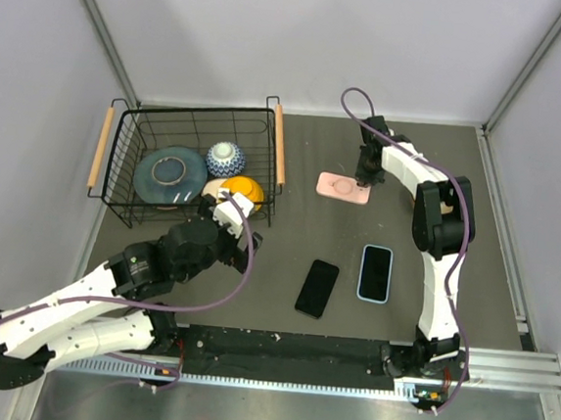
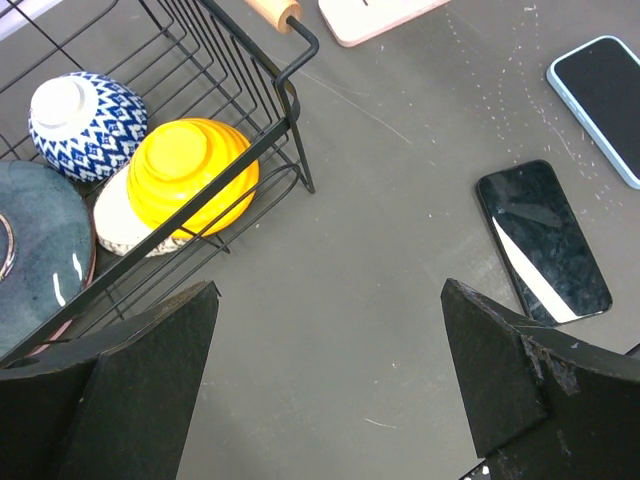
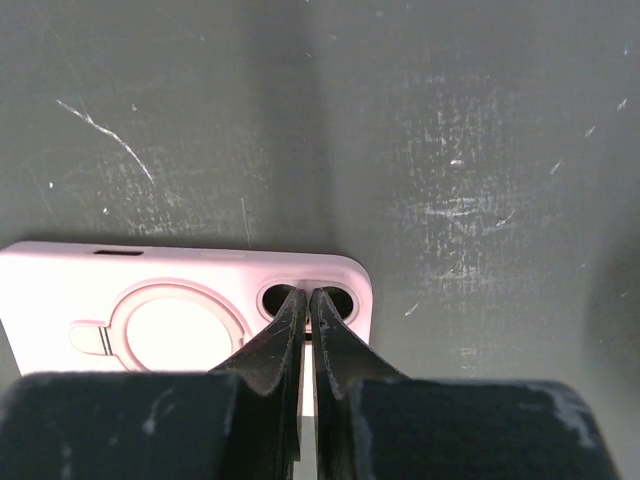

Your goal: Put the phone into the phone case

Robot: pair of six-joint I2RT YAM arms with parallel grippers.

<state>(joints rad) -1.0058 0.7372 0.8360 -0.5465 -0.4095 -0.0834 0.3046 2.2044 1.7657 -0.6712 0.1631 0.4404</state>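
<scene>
Working right gripper (image 3: 307, 298): fully closed, tips on camera holes of pink case (image 3: 60, 290); grip uncertain.
Left gripper (image 2: 330, 300): wide open, empty.
Phone (image 2: 543, 240): flat, screen up, right of left gripper.

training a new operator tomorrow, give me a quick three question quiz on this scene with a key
1. True or false: the phone lies screen up, apart from the phone case.
2. Where are the tips of the right claw? A in the wire basket; B at the phone case's camera cut-out; C on the blue-rimmed slab.
3. Fill in: the left claw is ___ (open or shut).
Key: 1 true; 2 B; 3 open.
</scene>
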